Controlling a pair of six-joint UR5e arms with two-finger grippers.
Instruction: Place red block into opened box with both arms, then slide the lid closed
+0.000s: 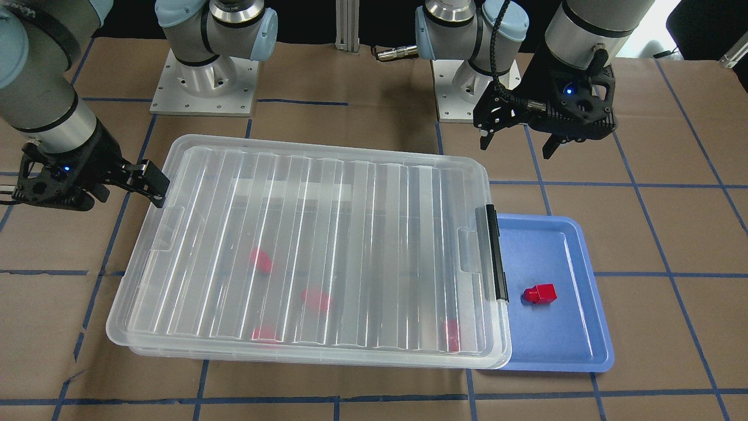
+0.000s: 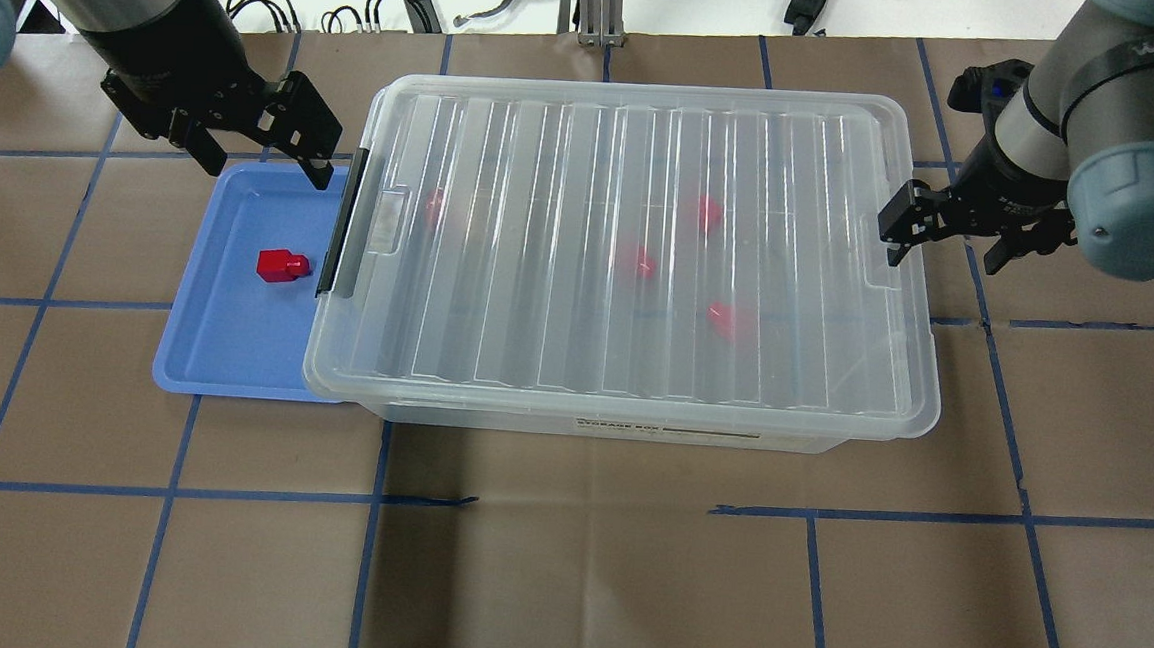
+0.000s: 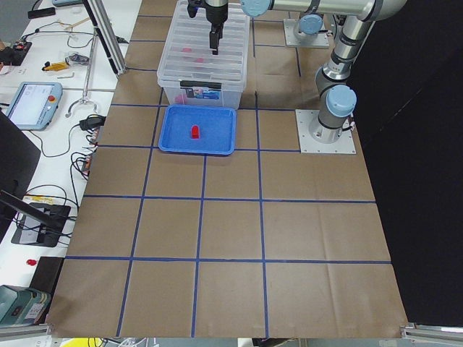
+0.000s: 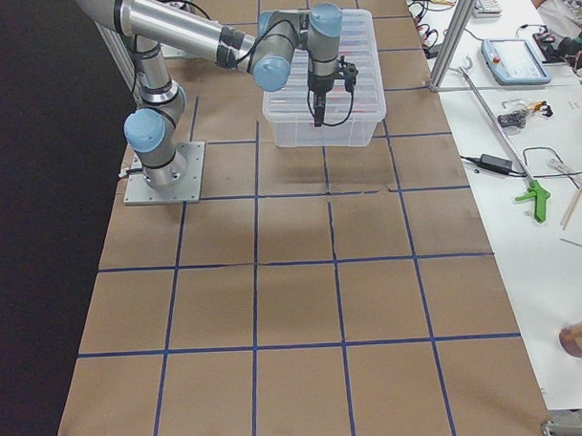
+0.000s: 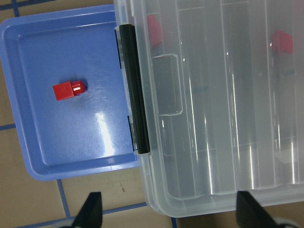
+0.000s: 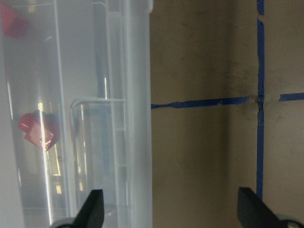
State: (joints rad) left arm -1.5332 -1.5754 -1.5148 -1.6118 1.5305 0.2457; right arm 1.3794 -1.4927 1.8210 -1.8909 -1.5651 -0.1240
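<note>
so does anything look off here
One red block lies alone in the blue tray, outside the box, though the lid already covers the box. Four other blocks show through it, so this one looks left out.

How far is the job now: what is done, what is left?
Done: the lid covers the box, four red blocks under it. In hand: nothing; left gripper and right gripper are open, empty. Left: one red block lies on the blue tray, outside the box.
</note>
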